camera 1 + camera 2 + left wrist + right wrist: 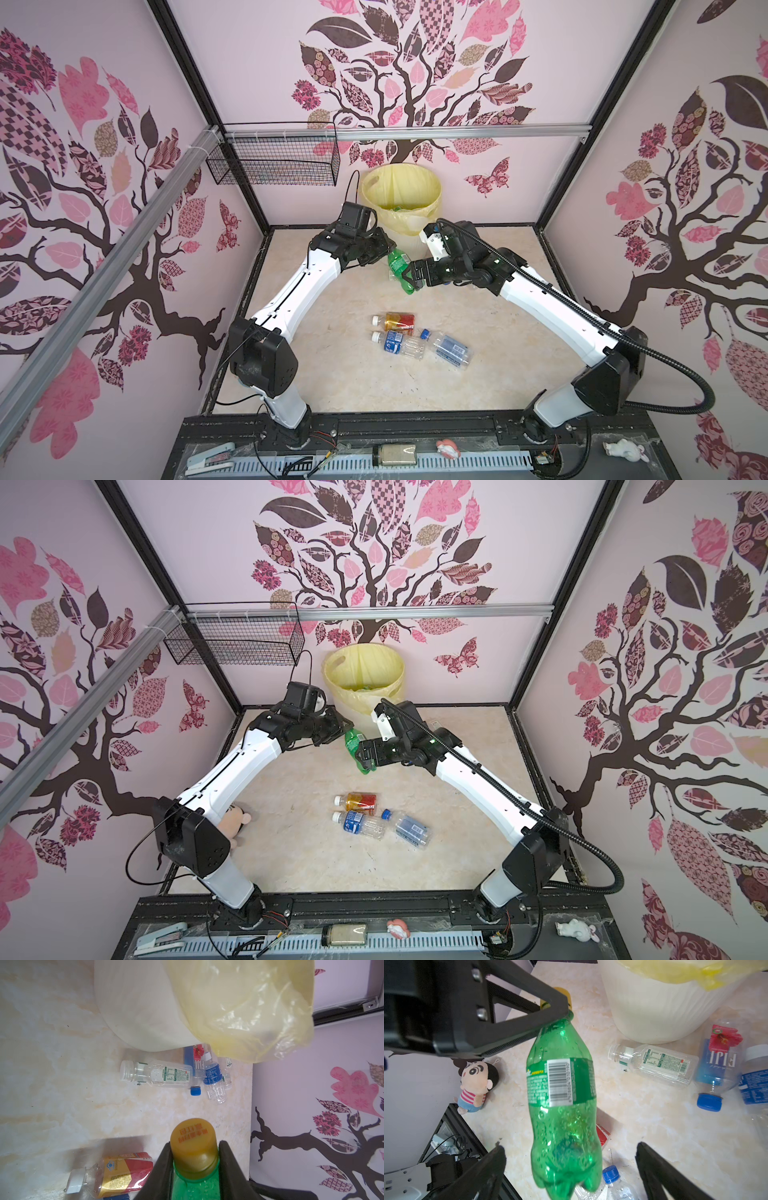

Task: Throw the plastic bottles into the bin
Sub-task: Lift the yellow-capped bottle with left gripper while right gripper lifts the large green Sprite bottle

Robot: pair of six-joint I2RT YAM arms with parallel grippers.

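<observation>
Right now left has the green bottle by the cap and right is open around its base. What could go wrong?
1. The left gripper pinches the green bottle only at its yellow cap, so the hanging body may swing or slip.
2. The right gripper stands open astride the base; closing off-centre could knock it loose.
3. The yellow bag droops over the bin; a low toss might snag it.
</observation>
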